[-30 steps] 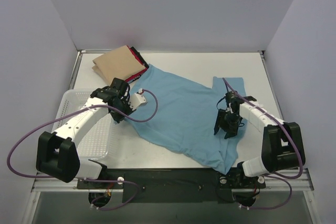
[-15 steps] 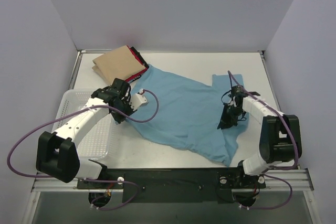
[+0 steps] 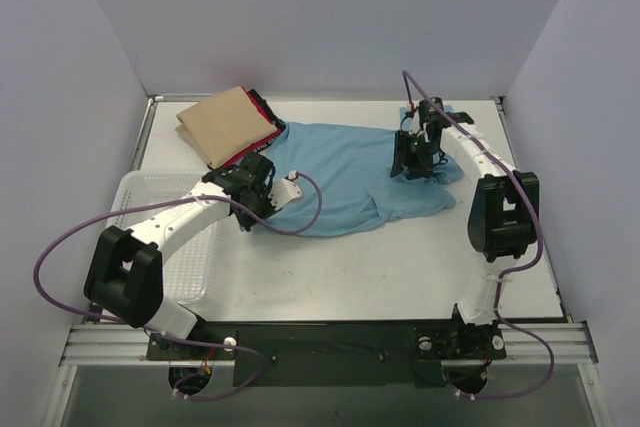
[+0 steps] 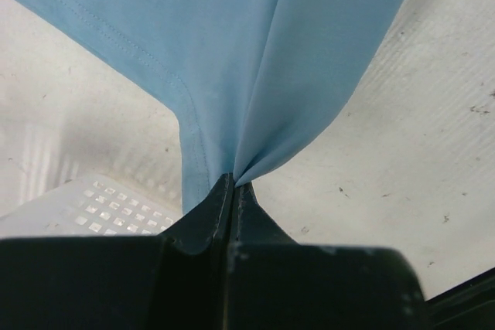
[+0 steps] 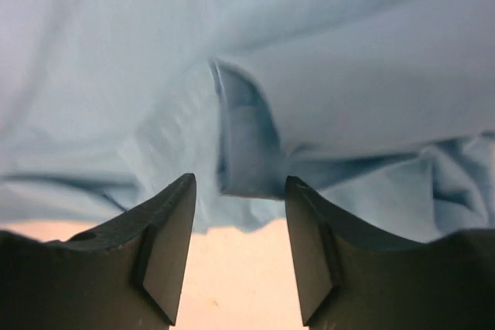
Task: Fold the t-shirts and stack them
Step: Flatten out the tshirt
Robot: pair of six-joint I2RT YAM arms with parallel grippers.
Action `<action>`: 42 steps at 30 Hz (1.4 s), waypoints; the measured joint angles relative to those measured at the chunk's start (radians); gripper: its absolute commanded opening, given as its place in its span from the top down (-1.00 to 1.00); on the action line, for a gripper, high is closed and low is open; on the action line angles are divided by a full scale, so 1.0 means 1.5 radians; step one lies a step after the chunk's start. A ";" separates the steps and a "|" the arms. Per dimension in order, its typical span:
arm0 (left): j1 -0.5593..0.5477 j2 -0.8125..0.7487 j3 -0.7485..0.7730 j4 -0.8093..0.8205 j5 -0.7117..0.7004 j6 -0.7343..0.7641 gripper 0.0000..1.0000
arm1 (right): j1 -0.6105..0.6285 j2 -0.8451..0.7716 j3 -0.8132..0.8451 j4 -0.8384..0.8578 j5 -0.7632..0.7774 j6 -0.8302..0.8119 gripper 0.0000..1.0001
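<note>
**Ana:** White surface (image 3: pixel 400 277) and pale walls are framing everything. What is worrying you?

**Ben:** The left hand (image 4: pixel 233 178) is squeezing fully shut on a pinch of the light blue soft cloth t-shirt (image 3: pixel 340 182), and the cloth is fanning out taut from its tips. The right hand (image 5: pixel 240 191) is hanging open and gripping nothing. If the left one is pulling alone, I think the shirt could be dragging askew or bunching.

**Ana:** Where is the shirt lying?

**Ben:** It is spreading between the two hands. Right under the right hand's parted fingers it is looking rumpled, with an edge doubled over. No lettering is showing.

**Ana:** Anything else at risk?

**Ben:** Just beyond the left hand, a folded plain tan t-shirt (image 3: pixel 222 122) is resting on a red-and-black one (image 3: pixel 263 107). A careless swing could be knocking that stack. A white plastic mesh basket (image 3: pixel 140 197) is sitting behind that hand, under its arm.
</note>
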 measured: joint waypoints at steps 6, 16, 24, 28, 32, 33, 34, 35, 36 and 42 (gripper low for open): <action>0.004 -0.001 -0.034 0.025 -0.005 -0.007 1.00 | -0.030 -0.092 -0.132 -0.034 -0.006 -0.017 0.00; 0.004 -0.011 -0.044 0.036 -0.005 -0.010 1.00 | -0.202 -0.184 -0.243 -0.024 0.041 0.049 -0.12; 0.004 -0.014 -0.044 0.037 -0.005 -0.011 1.00 | -0.259 -0.153 -0.298 0.040 0.006 0.205 -0.18; 0.004 -0.014 -0.044 0.037 -0.005 -0.011 1.00 | -0.274 -0.166 -0.338 0.109 -0.002 0.324 -0.21; 0.004 -0.014 -0.044 0.036 -0.005 -0.013 1.00 | -0.276 -0.186 -0.386 0.153 -0.003 0.436 -0.21; 0.004 -0.014 -0.044 0.036 -0.005 -0.013 1.00 | -0.276 -0.186 -0.390 0.160 -0.004 0.459 -0.22; 0.004 -0.014 -0.044 0.036 -0.006 -0.013 1.00 | -0.276 -0.185 -0.392 0.168 -0.004 0.479 -0.22; 0.004 -0.014 -0.044 0.036 -0.006 -0.013 1.00 | -0.275 -0.184 -0.393 0.173 -0.004 0.495 -0.21; 0.004 -0.014 -0.044 0.036 -0.007 -0.013 1.00 | -0.275 -0.183 -0.393 0.178 -0.004 0.504 -0.21; 0.004 -0.014 -0.044 0.036 -0.010 -0.013 1.00 | -0.276 -0.145 -0.390 0.212 -0.004 0.549 -0.08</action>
